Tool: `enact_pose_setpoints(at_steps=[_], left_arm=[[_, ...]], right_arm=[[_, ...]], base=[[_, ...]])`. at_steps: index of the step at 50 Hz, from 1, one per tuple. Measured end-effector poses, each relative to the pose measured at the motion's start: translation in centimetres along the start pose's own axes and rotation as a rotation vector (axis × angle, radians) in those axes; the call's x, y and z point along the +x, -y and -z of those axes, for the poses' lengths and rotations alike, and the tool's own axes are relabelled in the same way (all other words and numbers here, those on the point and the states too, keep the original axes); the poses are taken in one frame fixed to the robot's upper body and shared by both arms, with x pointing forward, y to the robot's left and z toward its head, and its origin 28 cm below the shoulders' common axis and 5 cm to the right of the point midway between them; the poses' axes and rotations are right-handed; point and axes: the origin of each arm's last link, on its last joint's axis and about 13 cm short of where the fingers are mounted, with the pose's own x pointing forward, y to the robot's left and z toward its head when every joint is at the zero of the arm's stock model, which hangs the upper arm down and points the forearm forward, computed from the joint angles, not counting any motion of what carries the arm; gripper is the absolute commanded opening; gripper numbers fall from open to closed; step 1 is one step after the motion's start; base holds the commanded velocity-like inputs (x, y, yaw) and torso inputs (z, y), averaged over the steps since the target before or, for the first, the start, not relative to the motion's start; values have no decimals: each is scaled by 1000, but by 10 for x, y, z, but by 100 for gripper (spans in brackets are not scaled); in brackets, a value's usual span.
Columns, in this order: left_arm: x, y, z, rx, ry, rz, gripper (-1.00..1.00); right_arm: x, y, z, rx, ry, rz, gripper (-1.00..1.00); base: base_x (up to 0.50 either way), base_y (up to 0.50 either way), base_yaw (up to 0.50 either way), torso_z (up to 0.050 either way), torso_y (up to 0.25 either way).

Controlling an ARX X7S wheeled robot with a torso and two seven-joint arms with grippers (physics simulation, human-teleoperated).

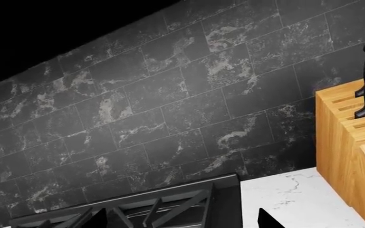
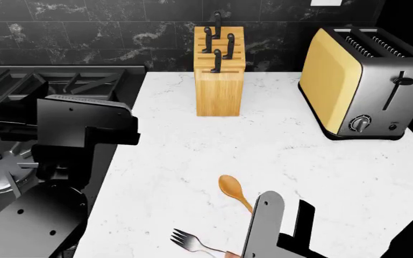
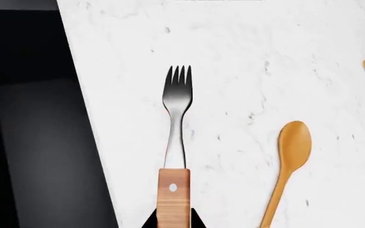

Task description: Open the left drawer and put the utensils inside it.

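Observation:
A fork (image 3: 177,99) with dark tines and a riveted reddish-brown handle is held up above the white counter (image 3: 246,57). My right gripper (image 3: 173,223) is shut on the end of that handle, one fingertip flush against each side. The golden wooden spoon (image 3: 293,142) rests beside it, apart from the fingers. From the head camera the fork (image 2: 189,239) and the spoon (image 2: 232,188) appear near the counter's front edge, partly under my right arm (image 2: 264,226). My left gripper (image 1: 182,223) is open, up above the stove grate (image 1: 150,209). The left drawer is open.
A wooden knife block (image 2: 219,80) with black-handled knives stands at the back by the dark tiled wall. To the right is a yellow toaster (image 2: 361,80). The black stove (image 2: 20,91) borders the counter on the left, with my left arm over it.

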Motion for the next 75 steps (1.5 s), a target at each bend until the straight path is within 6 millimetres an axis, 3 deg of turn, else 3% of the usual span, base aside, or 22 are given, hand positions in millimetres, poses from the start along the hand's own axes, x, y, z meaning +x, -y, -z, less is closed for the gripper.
enact_pose_setpoints(at_steps=[52, 53, 75], left_arm=[[-1, -3, -1, -9, 6, -9, 100], [-1, -3, -1, -10, 6, -9, 100], [-2, -3, -2, -11, 9, -9, 100]], right_arm=[[21, -61, -22, -247, -72, -249, -100], [21, -61, -22, -250, -75, -253, 100], [20, -68, -19, -305, -59, -192, 100]], base=[[0, 0, 0, 0, 0], [0, 0, 0, 0, 0], [1, 2, 2, 0, 0]])
